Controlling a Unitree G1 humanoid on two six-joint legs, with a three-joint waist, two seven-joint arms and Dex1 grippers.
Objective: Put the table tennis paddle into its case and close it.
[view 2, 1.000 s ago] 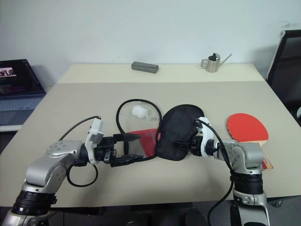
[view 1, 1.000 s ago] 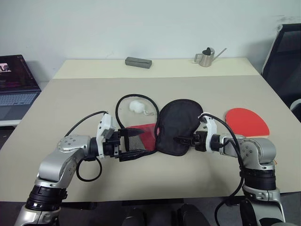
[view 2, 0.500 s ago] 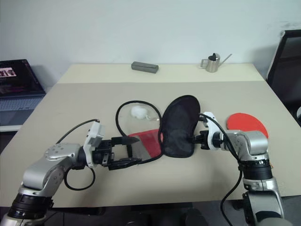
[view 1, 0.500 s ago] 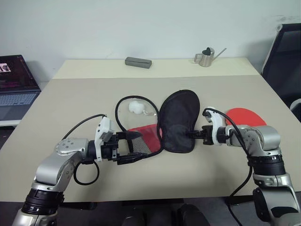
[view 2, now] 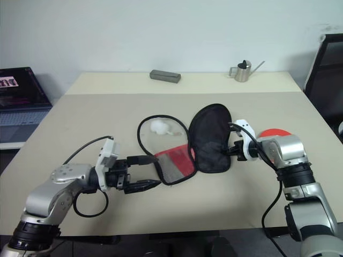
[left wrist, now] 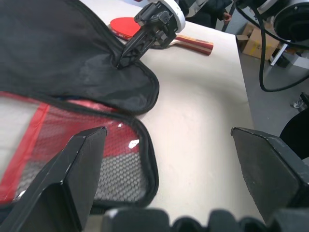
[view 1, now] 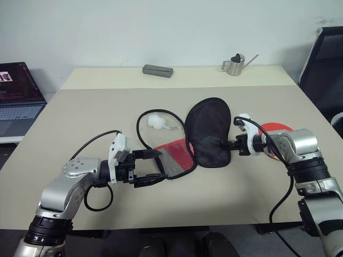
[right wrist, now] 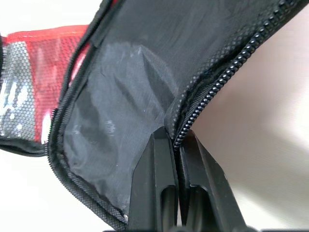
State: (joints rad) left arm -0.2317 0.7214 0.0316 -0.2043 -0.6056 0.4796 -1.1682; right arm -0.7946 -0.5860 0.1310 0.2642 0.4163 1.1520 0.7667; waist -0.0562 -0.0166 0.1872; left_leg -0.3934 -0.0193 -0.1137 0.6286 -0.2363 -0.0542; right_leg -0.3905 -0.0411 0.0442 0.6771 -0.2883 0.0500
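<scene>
- Left gripper [view 1: 151,168]: nearest the robot, at the case's red mesh end. Its fingers stand wide apart with nothing between them; in the left wrist view the mesh half lies just ahead of the fingers [left wrist: 77,164], not touched.
- Case [view 1: 208,134]: lies unzipped and splayed on the table [view 1: 80,118], its black half raised at the edge toward the paddle, its red mesh half flat toward the left gripper. The zip rim loops around the case's clear part on the far side.
- Right gripper [view 1: 229,143]: at the black half's near edge, jaws pinched together on the zipper rim; the right wrist view shows fabric and zip teeth squeezed between the fingers [right wrist: 159,164].
- Paddle [view 2: 274,134]: on the table just beyond the right gripper from the case, partly hidden by that arm, outside the case and untouched.
- White ball [view 1: 156,121]: at the far, clear part of the case's mesh half, inside the zip loop.
- Grey box [view 1: 157,70] and small can [view 1: 234,65]: far past the case, near the table's back edge.
- Risks, as I judge them: the pinch is thin and near the rim, so the fabric could slip out if the flap is pulled further; with the mesh half unheld, any pull may drag the whole case rather than open it; the right arm swinging back could knock the paddle; the loose zip loop could snag the ball.
</scene>
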